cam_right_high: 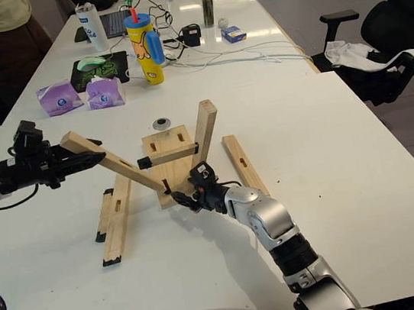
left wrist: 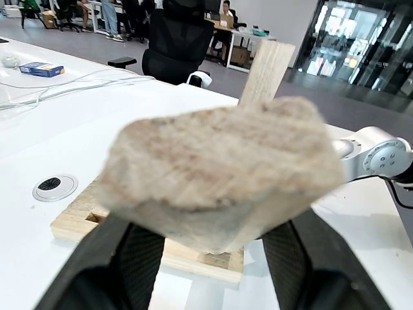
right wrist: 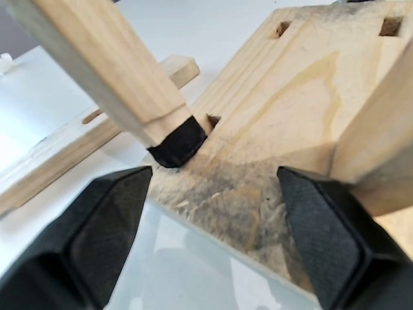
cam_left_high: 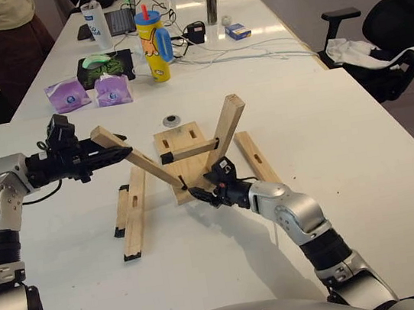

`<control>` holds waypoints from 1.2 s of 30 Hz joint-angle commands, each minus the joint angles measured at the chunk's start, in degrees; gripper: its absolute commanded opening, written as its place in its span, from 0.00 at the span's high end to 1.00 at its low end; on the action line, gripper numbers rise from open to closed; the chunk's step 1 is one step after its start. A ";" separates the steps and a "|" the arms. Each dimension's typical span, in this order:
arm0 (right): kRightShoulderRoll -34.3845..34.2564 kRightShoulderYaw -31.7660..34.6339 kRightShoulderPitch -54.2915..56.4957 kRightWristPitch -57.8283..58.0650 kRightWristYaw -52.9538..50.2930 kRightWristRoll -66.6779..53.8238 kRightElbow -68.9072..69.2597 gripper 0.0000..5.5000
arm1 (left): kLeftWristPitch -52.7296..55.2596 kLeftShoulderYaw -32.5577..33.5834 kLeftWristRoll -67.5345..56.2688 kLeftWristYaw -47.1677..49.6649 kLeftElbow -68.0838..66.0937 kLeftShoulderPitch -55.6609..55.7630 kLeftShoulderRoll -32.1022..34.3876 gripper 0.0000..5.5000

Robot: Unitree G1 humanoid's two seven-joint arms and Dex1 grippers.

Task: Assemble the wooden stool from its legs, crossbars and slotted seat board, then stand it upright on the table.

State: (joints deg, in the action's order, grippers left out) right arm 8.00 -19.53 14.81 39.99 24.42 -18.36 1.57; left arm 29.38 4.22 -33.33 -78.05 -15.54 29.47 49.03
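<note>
My left fingers (left wrist: 110, 265) clamp the top end of a slanted leg (cam_left_high: 142, 160), at the left of the head view. Its black-tipped foot rests just beside a slot (right wrist: 213, 121) in the seat board (cam_left_high: 178, 140), centre frame on the tabletop (cam_left_high: 360, 149). My right fingers (right wrist: 97, 226) stand wide astride the board's near edge. I should pin the board first, then bring the leg straighter over the slot before pressing.

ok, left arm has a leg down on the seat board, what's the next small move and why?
Probably have the left gripper nudge the leg until its black tip drops into the slot beside it. The tip sits on the seat board just off that slot; the right gripper is open at the board's near edge.
</note>
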 commanded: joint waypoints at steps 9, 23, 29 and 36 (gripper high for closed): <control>2.36 -5.12 -3.26 7.30 2.21 2.90 -3.14 0.34 | -8.30 -10.81 14.70 2.04 9.03 -1.64 2.33 0.63; 4.66 -6.64 -2.25 7.45 4.81 4.13 -4.73 0.34 | -5.97 -17.18 14.34 -0.16 -7.79 5.26 -9.39 0.63; 4.07 -4.60 -2.20 4.93 5.58 4.03 -5.29 0.34 | -8.67 -20.22 16.58 -0.50 -10.94 3.53 -12.67 0.63; -1.72 5.41 -7.34 -9.89 6.36 -4.65 11.69 0.54 | -8.30 -16.46 14.44 8.18 -3.91 -0.01 -13.70 0.63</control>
State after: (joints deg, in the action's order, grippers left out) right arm 8.50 -16.52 8.53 34.56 30.54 -20.06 5.61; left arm 16.31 -8.24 -23.17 -72.91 -19.85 37.57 36.97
